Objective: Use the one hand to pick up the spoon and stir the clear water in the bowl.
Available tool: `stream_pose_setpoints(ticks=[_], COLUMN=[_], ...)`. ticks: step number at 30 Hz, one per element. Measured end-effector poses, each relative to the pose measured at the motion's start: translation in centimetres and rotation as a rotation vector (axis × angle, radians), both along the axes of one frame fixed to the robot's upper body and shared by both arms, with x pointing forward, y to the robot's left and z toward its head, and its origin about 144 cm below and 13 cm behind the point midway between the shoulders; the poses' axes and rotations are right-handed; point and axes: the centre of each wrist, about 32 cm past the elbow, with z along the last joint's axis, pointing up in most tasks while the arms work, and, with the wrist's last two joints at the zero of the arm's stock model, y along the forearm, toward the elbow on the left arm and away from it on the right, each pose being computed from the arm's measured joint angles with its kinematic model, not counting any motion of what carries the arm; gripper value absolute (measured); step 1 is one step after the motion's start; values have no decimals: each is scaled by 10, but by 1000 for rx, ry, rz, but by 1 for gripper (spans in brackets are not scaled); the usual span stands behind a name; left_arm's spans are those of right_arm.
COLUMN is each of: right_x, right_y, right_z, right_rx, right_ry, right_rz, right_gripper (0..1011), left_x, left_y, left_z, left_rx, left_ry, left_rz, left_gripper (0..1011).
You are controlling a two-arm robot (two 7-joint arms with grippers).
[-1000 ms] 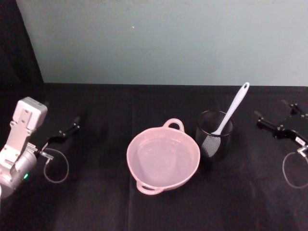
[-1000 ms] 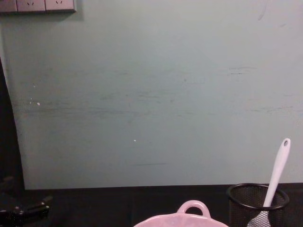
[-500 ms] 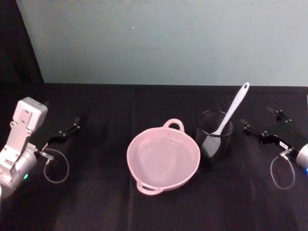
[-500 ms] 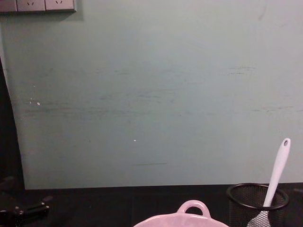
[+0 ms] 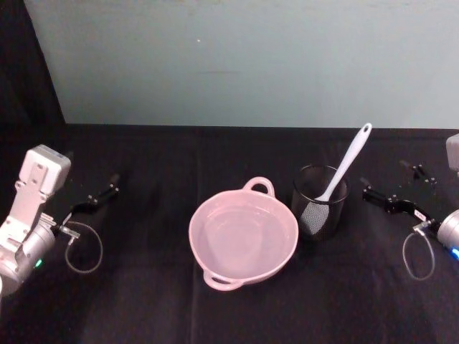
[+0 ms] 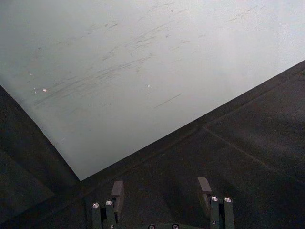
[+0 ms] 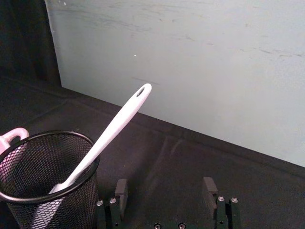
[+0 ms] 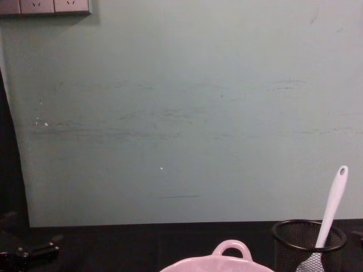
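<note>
The white spoon (image 5: pixel 347 162) stands tilted in a black wire-mesh cup (image 5: pixel 319 208), blade down and handle leaning up and away. The pale pink bowl (image 5: pixel 195 228) holds clear water and sits just left of the cup. My right gripper (image 5: pixel 385 180) hovers open to the right of the cup, a short gap away, with nothing between its fingers. In the right wrist view the spoon (image 7: pixel 116 125) and cup (image 7: pixel 45 179) lie ahead of the open right gripper (image 7: pixel 165 191), off to one side. My left gripper (image 5: pixel 112 183) is parked open at the far left.
A pale green wall (image 5: pixel 244 57) closes off the back of the black tabletop. The chest view has the bowl's loop handle (image 8: pixel 231 248), the cup (image 8: pixel 309 242) and spoon (image 8: pixel 332 205) low at the right, and the left gripper (image 8: pixel 33 250) low at the left.
My right gripper has moved left toward the mesh cup and stayed open. The left arm, bowl, cup and spoon have not moved.
</note>
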Motion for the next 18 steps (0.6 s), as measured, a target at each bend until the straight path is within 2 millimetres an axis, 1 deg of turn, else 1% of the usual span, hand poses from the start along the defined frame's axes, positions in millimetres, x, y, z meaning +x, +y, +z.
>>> stream_pose_setpoints(ticks=[18], right_x=[0], right_y=[0], right_z=[0], right_rx=[1], right_ry=[0], right_rz=[1], right_gripper=[1003], left_x=[0], left_y=[0], left_z=[0], left_rx=[0], left_ry=[0], left_rz=[0], left_gripper=[1005])
